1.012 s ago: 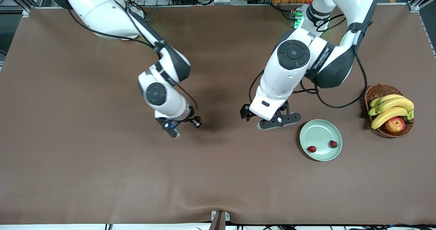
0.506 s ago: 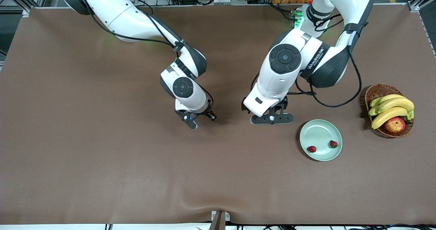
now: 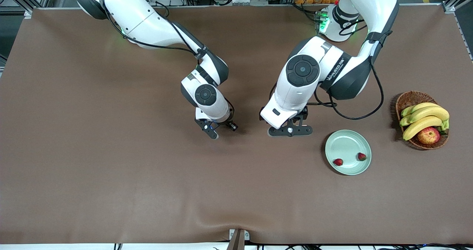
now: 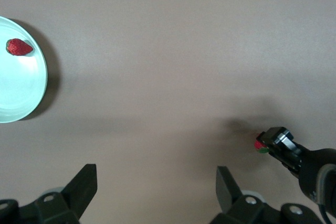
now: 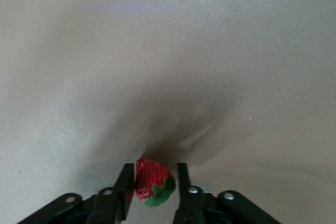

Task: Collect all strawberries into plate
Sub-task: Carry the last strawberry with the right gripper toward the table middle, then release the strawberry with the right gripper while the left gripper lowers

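Table (image 3: 111, 176): matt brown cloth covering, faintly rumpled at the near edge. Plate (image 3: 347, 142): smooth, pale mint, slight sheen. Basket (image 3: 406, 99): rough brown woven wicker; arm shells (image 3: 299, 83): glossy white plastic.

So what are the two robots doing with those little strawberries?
They are gathering strawberries onto the green plate. Two strawberries already lie on it. The right claw has the third strawberry between its fingers, low over the brown table, toward the middle. The left claw hangs open beside the plate, holding nothing. The fruit basket isn't being touched.
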